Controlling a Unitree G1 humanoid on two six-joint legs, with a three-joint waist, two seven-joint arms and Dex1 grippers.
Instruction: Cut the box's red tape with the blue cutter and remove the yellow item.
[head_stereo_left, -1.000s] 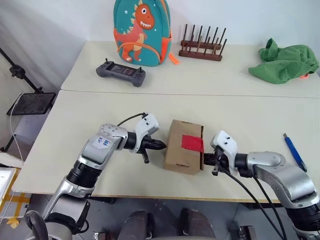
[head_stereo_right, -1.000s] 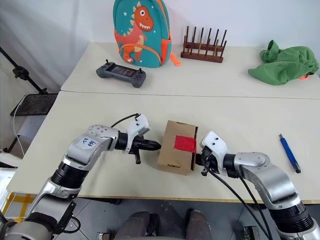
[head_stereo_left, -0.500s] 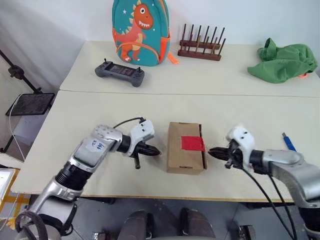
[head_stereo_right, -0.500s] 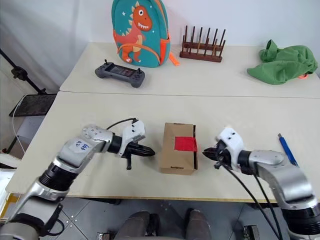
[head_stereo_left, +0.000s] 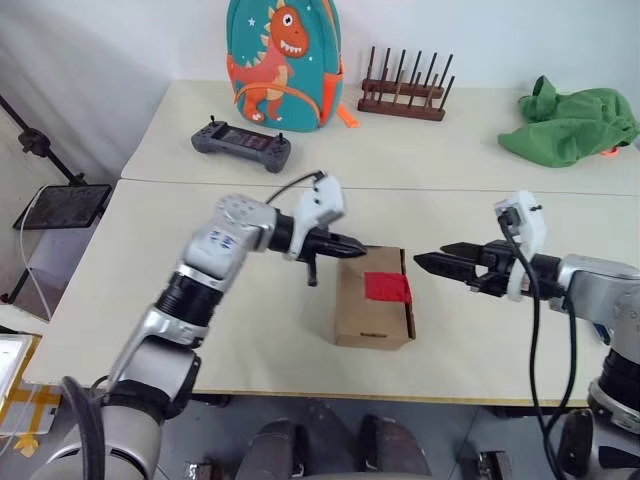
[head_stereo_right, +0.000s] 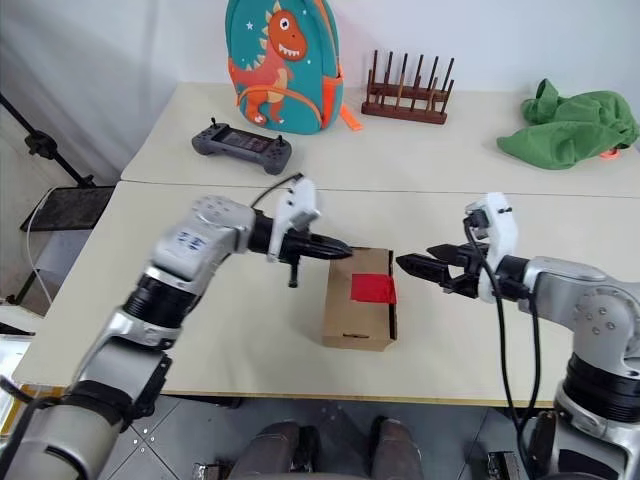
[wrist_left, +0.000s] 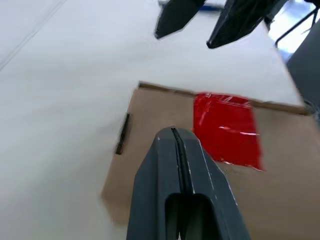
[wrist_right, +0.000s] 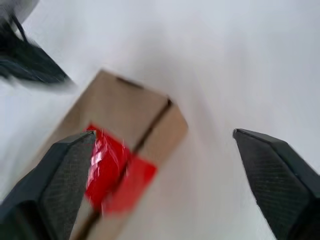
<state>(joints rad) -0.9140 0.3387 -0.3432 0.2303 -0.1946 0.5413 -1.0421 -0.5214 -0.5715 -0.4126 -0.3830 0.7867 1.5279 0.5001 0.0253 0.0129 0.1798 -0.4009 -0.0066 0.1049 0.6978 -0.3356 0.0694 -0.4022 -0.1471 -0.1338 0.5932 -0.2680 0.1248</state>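
On the near table, the box (head_stereo_left: 372, 297) is sealed with the red tape (head_stereo_left: 386, 287). Above it, the left gripper (head_stereo_left: 352, 246) is clenched empty. The right gripper (head_stereo_left: 432, 264) is spread wide, grasping nothing.

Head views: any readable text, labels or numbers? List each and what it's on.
Left forearm sticker: blue handwritten marks, too small to read.
Backpack: dinosaur picture and stars, no words.
Game controller: nothing readable on its screen.
Box and red tape: no print visible.
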